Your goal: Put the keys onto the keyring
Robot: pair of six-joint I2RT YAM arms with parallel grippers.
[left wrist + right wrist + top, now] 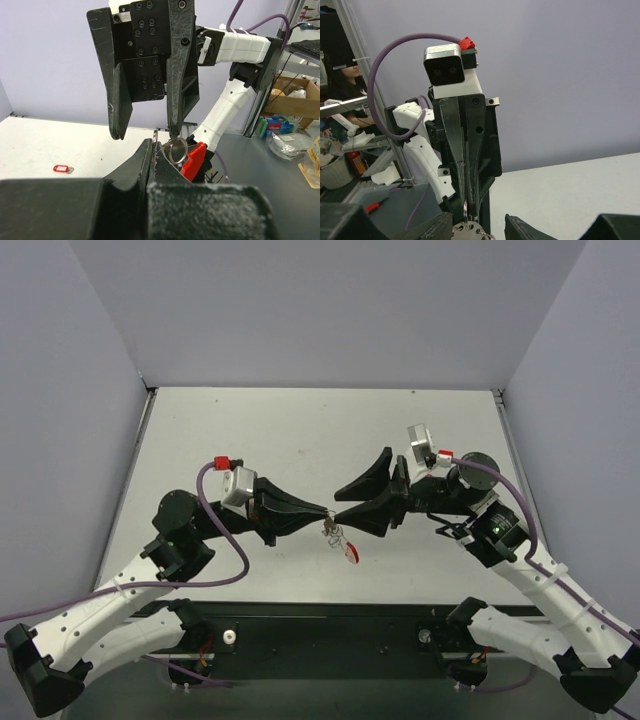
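Your left fingers [142, 167] pinch the keyring [176, 149]; your right fingers [176, 90] are spread, one tip at its ring. Keep the left grip steady while prying.

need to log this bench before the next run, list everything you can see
keyring: 1, silver rings plus a red arc, in the air above the table, pinched at the left gripper's tips
red-tagged key: 1, red tag with a small silver piece, lying on the table apart from both grippers
table: 1, pale grey, under both arms
cardboard box: 1, brown, beyond the table's edge
left gripper: 1, black, shut on the keyring
right gripper: 1, black, jaws apart, facing the left gripper with one fingertip close by the keyring
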